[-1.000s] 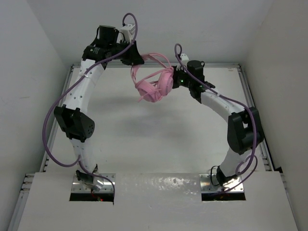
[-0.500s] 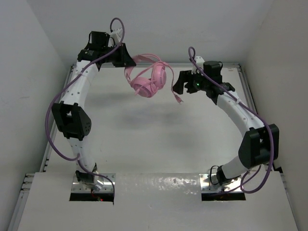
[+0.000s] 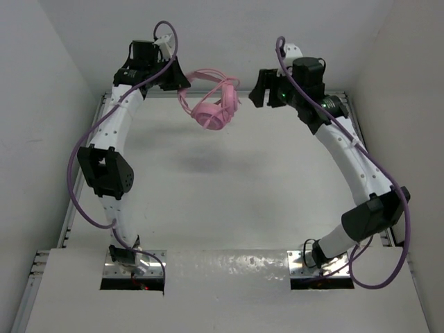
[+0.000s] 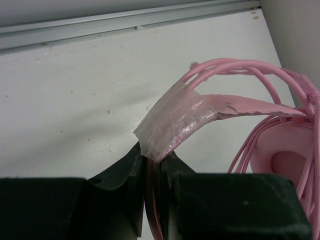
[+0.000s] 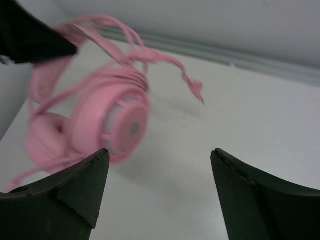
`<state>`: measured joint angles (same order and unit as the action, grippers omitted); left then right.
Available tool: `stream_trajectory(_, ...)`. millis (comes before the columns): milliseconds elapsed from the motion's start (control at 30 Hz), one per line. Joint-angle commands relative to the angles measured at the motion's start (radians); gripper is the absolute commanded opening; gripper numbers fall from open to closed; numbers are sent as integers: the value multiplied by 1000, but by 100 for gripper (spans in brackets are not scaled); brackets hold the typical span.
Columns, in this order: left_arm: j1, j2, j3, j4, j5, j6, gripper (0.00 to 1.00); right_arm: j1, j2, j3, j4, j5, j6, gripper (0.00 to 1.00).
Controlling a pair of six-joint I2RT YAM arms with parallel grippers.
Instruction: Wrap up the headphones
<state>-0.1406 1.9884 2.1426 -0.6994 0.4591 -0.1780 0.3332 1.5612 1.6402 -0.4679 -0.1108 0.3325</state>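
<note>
The pink headphones (image 3: 211, 111) hang in the air over the far middle of the table. My left gripper (image 3: 182, 84) is shut on their thin headband (image 4: 220, 67), next to a patch of clear tape (image 4: 175, 120). In the left wrist view one ear cup (image 4: 285, 157) shows at the right, with loops of pink cord (image 4: 250, 150) around it. My right gripper (image 3: 255, 94) stands open to the right of the headphones, apart from them. In its wrist view the headphones (image 5: 110, 120) are blurred at the left. The cord's plug (image 5: 196, 89) sticks out loose, and nothing lies between the fingers (image 5: 75, 190).
White walls close in the table (image 3: 222, 201) on the left, back and right. An aluminium rail (image 4: 125, 22) runs along the far edge. Purple arm cables (image 3: 76, 187) loop beside both arms.
My right gripper opened, let go of the cord and drew back up and to the right. The left arm carried the headphones slightly left and farther back; they still swing.
</note>
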Motion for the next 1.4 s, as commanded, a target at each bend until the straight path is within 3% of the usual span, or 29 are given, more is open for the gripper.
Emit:
stream_trajectory(0, -10, -7, 53, 75, -29, -67, 0, 127, 62, 154, 6, 157, -10, 83)
stream_trajectory(67, -11, -5, 54, 83, -43, -69, 0, 165, 108, 231, -15, 161, 8, 89)
stream_trajectory(200, -28, -2, 59, 87, -66, -61, 0, 200, 264, 446, -121, 236, 51, 92)
stream_trajectory(467, -34, -2, 57, 86, -59, -63, 0, 227, 384, 490, -196, 364, 74, 91)
stream_trajectory(633, -33, 1, 57, 86, -59, -63, 0, 227, 395, 458, -192, 275, 83, 86)
stream_trajectory(700, -36, 3, 54, 89, -50, -66, 0, 227, 399, 435, -170, 249, 92, 76)
stream_trajectory(800, -42, 4, 42, 97, -27, -63, 0, 227, 418, 414, -129, 232, 91, 50)
stream_trajectory(833, -45, 4, 36, 100, -17, -58, 0, 227, 434, 428, -126, 243, 91, 41)
stream_trajectory(867, -50, 4, 30, 103, 5, -40, 0, 227, 442, 437, -130, 258, 91, 22)
stream_trajectory(933, -54, 9, 13, 100, 27, -14, 0, 227, 451, 458, -159, 317, 86, 7)
stream_trajectory(967, -57, 10, 7, 97, 32, 11, 17, 225, 453, 467, -167, 338, 83, 0)
stream_trajectory(1067, -57, 12, -23, 95, 33, 52, 51, 207, 439, 432, -179, 356, 80, 0)
stream_trajectory(1133, -57, 15, -20, 87, 33, 67, 63, 178, 418, 400, -173, 335, 97, 0)
stream_trajectory(1267, -47, 15, 6, 83, 23, 78, 100, 122, 395, 322, -170, 306, 120, 0)
stream_trajectory(1367, -39, 15, 36, 64, -19, 101, 100, 58, 390, 290, -186, 289, 137, 0)
